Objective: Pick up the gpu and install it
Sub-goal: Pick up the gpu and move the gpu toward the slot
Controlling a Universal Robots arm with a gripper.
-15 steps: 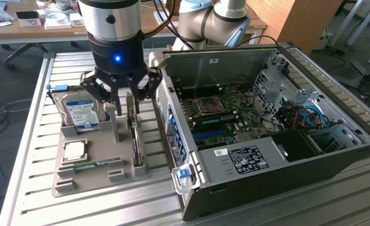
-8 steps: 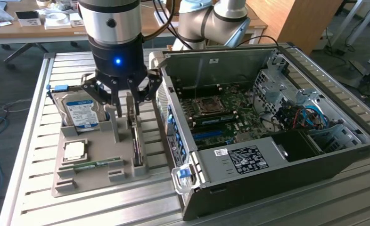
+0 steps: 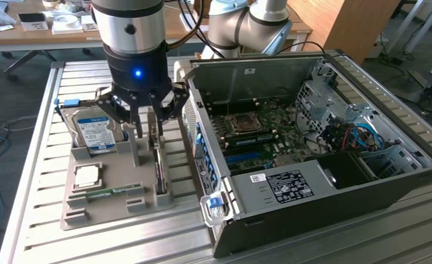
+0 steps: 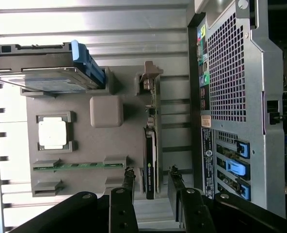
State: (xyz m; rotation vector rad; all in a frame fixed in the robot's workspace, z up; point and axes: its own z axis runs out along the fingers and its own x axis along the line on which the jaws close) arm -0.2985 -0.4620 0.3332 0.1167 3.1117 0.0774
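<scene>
Pincer (image 4: 151, 177): mine, released, one finger on each side of the gpu (image 4: 150, 155), not clamped. Gpu: on edge in its tray (image 4: 114, 145) slot, directly beneath me. Beyond: open computer case (image 4: 240, 73). Step, as I judge: pick-up; a grasp needs both faces met squarely.

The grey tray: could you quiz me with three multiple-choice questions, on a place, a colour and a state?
1. Where is the gpu?
A) inside the computer
B) on edge in the grey tray
C) on the floor
2. The hard drive has side rails that are:
A) blue
B) red
C) yellow
3. The jaws are:
A) shut on the hard drive
B) open, straddling the gpu
C) shut on the chip
Answers: B, it stands in a tray slot; A, blue strips flank the drive; B, gaps show either side of the card.
</scene>
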